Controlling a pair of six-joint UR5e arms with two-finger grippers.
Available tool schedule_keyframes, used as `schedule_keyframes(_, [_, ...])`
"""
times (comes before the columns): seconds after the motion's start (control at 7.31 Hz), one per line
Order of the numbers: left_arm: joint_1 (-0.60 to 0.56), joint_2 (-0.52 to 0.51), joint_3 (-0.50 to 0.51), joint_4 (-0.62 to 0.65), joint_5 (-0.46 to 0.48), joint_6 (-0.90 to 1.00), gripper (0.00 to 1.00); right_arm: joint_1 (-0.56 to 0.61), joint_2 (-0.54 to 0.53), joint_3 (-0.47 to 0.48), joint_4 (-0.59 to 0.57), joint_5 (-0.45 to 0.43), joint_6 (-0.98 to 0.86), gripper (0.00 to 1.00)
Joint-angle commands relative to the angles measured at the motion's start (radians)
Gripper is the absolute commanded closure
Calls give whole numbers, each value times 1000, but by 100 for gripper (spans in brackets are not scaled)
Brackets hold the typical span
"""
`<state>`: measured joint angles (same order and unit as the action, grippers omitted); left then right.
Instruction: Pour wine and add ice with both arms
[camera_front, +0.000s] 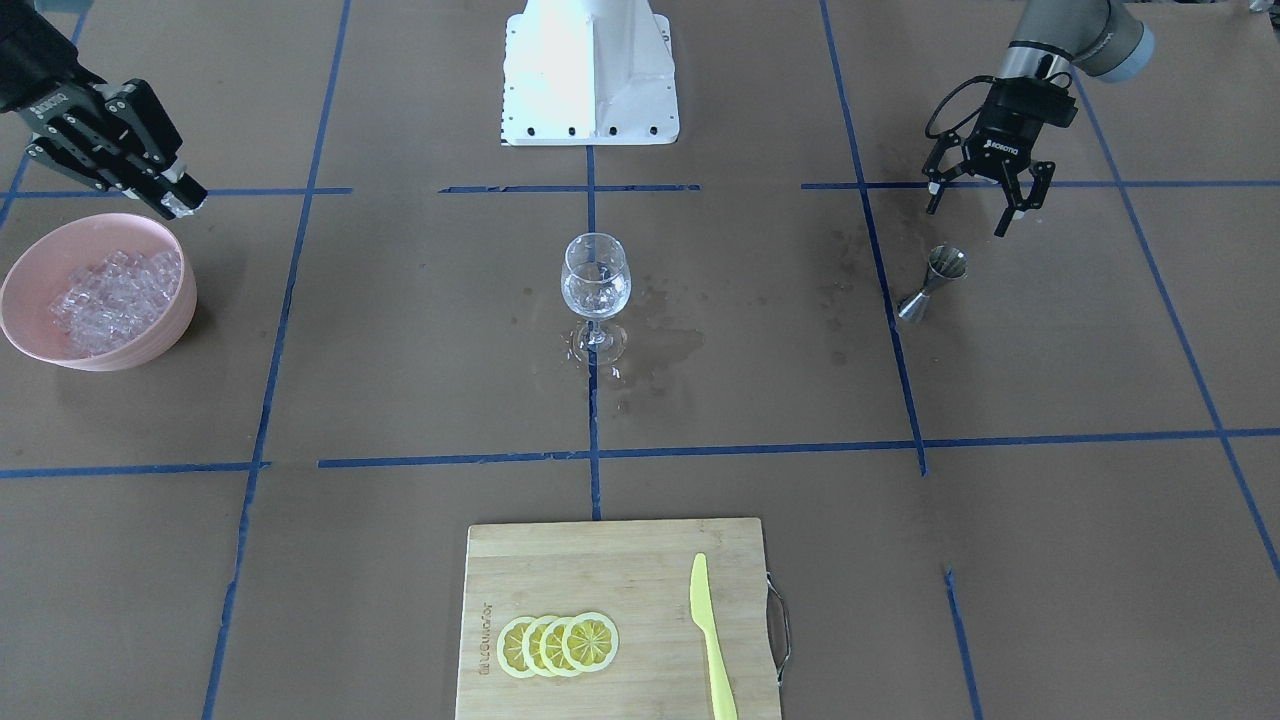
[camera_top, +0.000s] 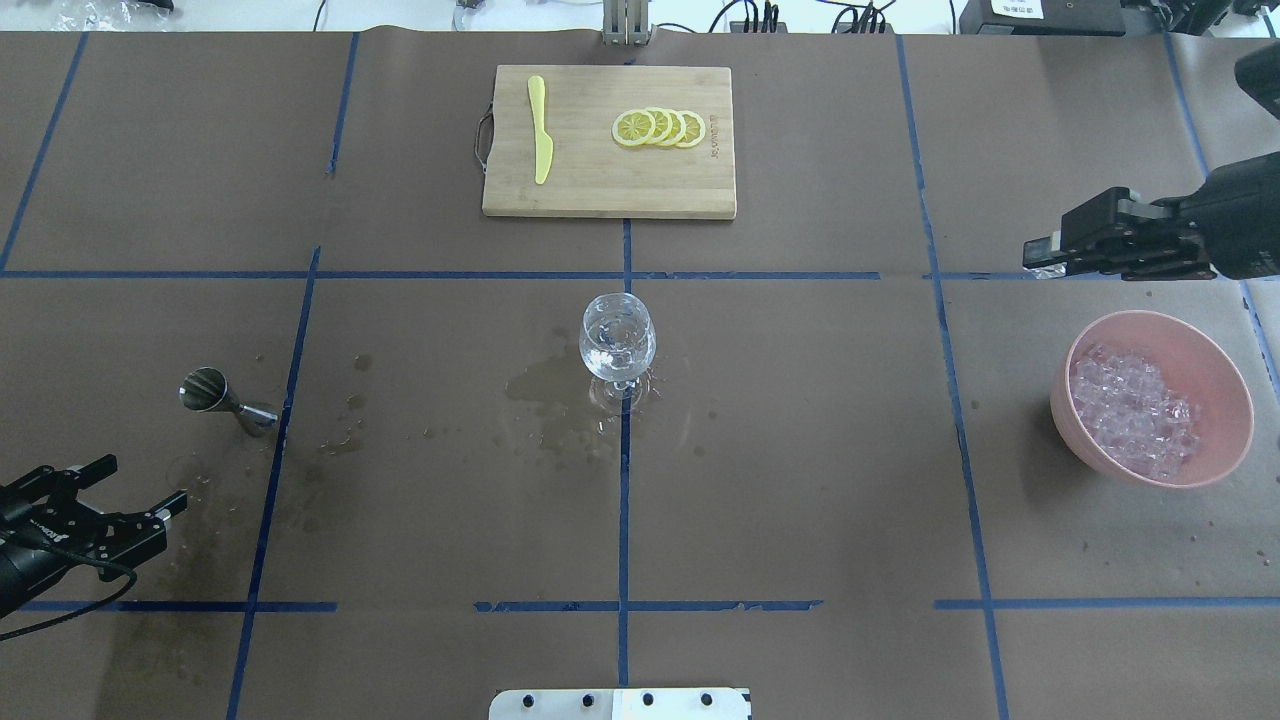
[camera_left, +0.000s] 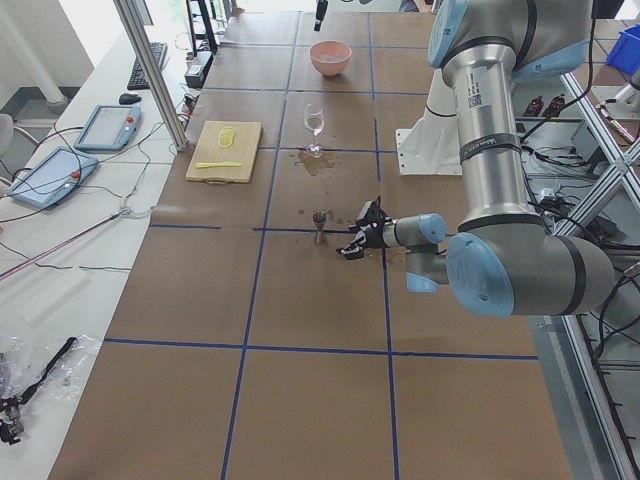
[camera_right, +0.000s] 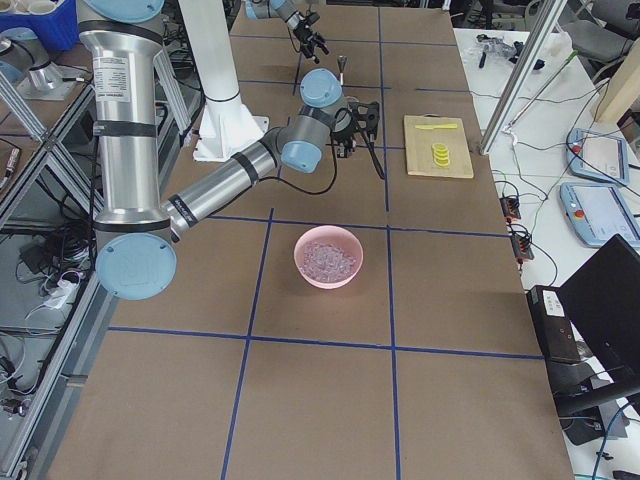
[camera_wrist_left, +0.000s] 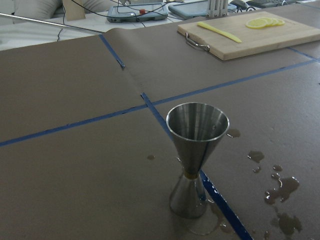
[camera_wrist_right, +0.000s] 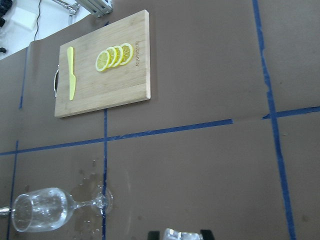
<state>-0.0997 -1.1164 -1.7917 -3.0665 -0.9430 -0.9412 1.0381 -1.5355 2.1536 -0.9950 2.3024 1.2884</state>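
Note:
A clear stemmed glass (camera_front: 596, 275) stands upright at the table's centre, also in the overhead view (camera_top: 617, 340), with something clear low in its bowl. I cannot tell whether it is wine or ice. A steel jigger (camera_wrist_left: 196, 150) stands upright and looks empty. My left gripper (camera_front: 985, 205) is open and empty, hanging just behind the jigger (camera_front: 935, 283). A pink bowl (camera_front: 170, 330) holds a heap of ice (camera_front: 115, 295). My right gripper (camera_top: 1040, 255) is raised beside the bowl (camera_top: 1065, 385), shut on an ice cube (camera_wrist_right: 177, 234).
A wooden cutting board (camera_top: 600, 180) on the far side holds lemon slices (camera_top: 660, 128) and a yellow knife (camera_top: 540, 140). Wet stains (camera_top: 545, 395) darken the paper around the glass and near the jigger (camera_top: 215, 392). The white base block (camera_front: 590, 70) stands on the robot's side.

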Motion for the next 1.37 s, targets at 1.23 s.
schedule_keyframes(1.23, [-222,76,-428,491,-754,-246,0,-377,397,-118,-192,-265,94,100])
